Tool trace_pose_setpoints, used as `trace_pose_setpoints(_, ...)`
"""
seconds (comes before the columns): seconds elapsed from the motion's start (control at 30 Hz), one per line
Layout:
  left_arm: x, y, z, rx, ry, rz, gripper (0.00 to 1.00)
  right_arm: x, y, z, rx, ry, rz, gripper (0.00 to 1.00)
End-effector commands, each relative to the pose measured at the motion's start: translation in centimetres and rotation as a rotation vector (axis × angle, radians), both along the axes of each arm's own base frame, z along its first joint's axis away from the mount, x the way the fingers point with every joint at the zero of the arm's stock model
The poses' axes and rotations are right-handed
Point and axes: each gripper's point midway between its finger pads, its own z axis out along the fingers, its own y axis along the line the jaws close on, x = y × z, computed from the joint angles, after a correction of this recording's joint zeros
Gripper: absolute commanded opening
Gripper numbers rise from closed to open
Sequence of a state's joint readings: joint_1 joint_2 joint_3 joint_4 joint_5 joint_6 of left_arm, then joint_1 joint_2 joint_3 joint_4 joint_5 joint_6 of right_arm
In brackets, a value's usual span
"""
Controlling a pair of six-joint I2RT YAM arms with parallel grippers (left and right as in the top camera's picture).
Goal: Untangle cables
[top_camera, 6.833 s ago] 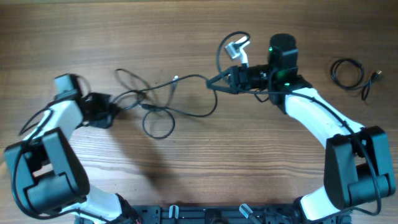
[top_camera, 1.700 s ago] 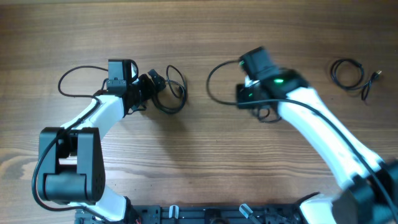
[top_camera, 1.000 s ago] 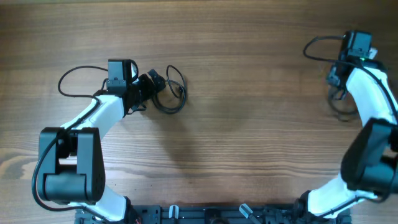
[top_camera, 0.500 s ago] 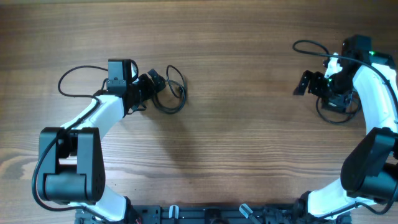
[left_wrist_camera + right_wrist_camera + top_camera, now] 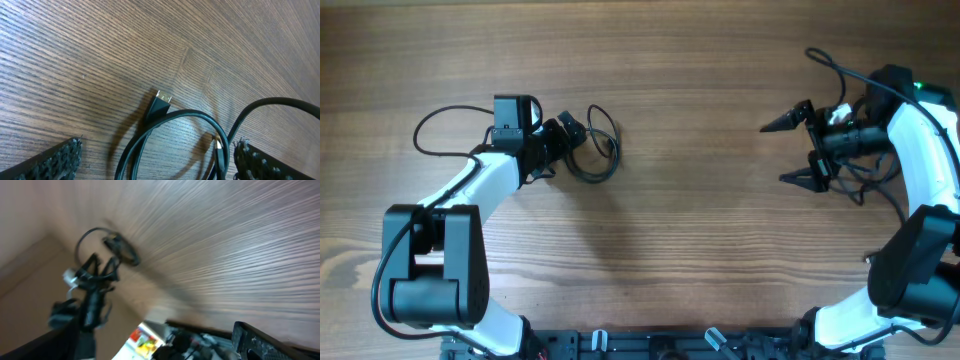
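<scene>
While wide open, right hand (image 5: 773, 154) leftward.

Likely a robotics lab bench: wood-grain table (image 5: 680, 260); left arm (image 5: 470, 185) and right arm (image 5: 920, 150) mounted at its edge.

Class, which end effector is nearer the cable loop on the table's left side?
Left. The left end effector straddles the cable loop; the right end effector is far across the table.

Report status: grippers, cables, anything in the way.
Left gripper open, fingers either side of the looped USB cable. Right gripper open, empty. More cable beside the right arm, partly hidden. No obstruction seen.
</scene>
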State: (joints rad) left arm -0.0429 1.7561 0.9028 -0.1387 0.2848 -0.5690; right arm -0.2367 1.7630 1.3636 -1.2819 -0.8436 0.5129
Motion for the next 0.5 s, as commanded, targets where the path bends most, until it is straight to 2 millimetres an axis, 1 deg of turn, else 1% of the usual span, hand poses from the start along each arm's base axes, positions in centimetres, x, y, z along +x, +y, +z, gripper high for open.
trace_pose_setpoints(0.0, -0.1, 0.3, -0.5, 0.016, 0.007, -0.004, 1.00, 1.4, 1.7, 3.2, 0.193, -0.005, -0.089, 1.00)
trace_pose_setpoints(0.1, -0.1, 0.3, -0.5, 0.016, 0.007, -0.003, 1.00, 3.7, 1.3, 3.5, 0.219, 0.014, -0.196, 1.00)
trace_pose_setpoints(0.13, -0.1, 0.3, -0.5, 0.016, 0.007, -0.003, 1.00, 4.4, 1.1, 3.6, 0.216, -0.015, -0.202, 1.00)
trace_pose_setpoints(0.17, -0.1, 0.3, -0.5, 0.016, 0.007, -0.003, 1.00, 4.8, 0.7, 3.1, 0.173, -0.044, -0.200, 1.00)
trace_pose_setpoints(0.23, -0.1, 0.3, -0.5, 0.016, 0.007, -0.003, 1.00, 4.4, -0.7, 0.8, 0.009, -0.023, -0.203, 1.00)
trace_pose_setpoints(0.3, -0.1, 0.3, -0.5, 0.016, 0.007, -0.003, 1.00, 3.1, -2.7, -1.8, -0.198, 0.019, -0.180, 1.00)
trace_pose_setpoints(0.37, -0.1, 0.3, -0.5, 0.016, 0.007, -0.003, 1.00, 1.6, -4.1, -3.4, -0.355, 0.089, -0.164, 1.00)
trace_pose_setpoints(0.47, -0.1, 0.3, -0.5, 0.016, 0.007, -0.004, 1.00, -0.5, -5.7, -4.6, -0.543, 0.166, -0.121, 1.00)
